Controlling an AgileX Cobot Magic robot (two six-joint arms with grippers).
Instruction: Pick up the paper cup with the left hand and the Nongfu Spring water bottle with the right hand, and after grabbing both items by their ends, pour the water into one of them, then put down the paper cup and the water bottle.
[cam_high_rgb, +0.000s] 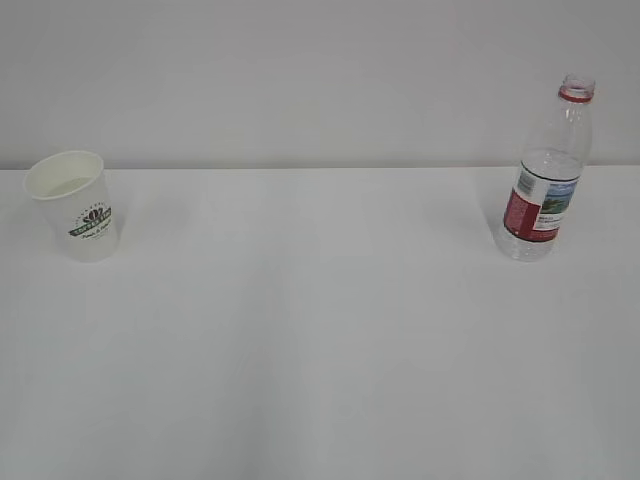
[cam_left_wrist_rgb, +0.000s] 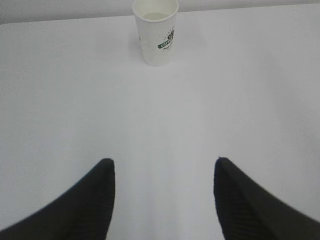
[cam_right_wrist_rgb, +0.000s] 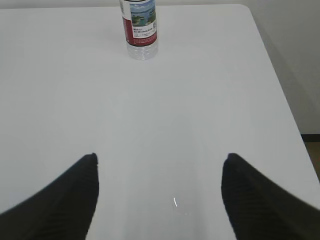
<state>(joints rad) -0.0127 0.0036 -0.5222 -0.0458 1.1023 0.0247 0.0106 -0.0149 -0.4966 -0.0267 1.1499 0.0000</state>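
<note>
The paper cup (cam_high_rgb: 77, 205) stands upright near the far left corner of the white tabletop (cam_high_rgb: 320, 340), its open mouth up and its green logo facing the exterior camera. The left wrist view shows liquid inside the cup. The Nongfu Spring water bottle (cam_high_rgb: 548, 175) stands upright near the far edge toward the right corner, capless, with its red neck ring visible and its label facing forward. Cup and bottle are well apart.

The left pincer (cam_left_wrist_rgb: 162, 172) is spread wide and holds nothing; its two black fingertips (cam_left_wrist_rgb: 102, 185) frame bare tabletop, with the cup well ahead of them. The right pincer (cam_right_wrist_rgb: 160, 165) is likewise spread wide and empty, with the bottle well ahead of it. Neither pincer appears in the exterior view.
</note>
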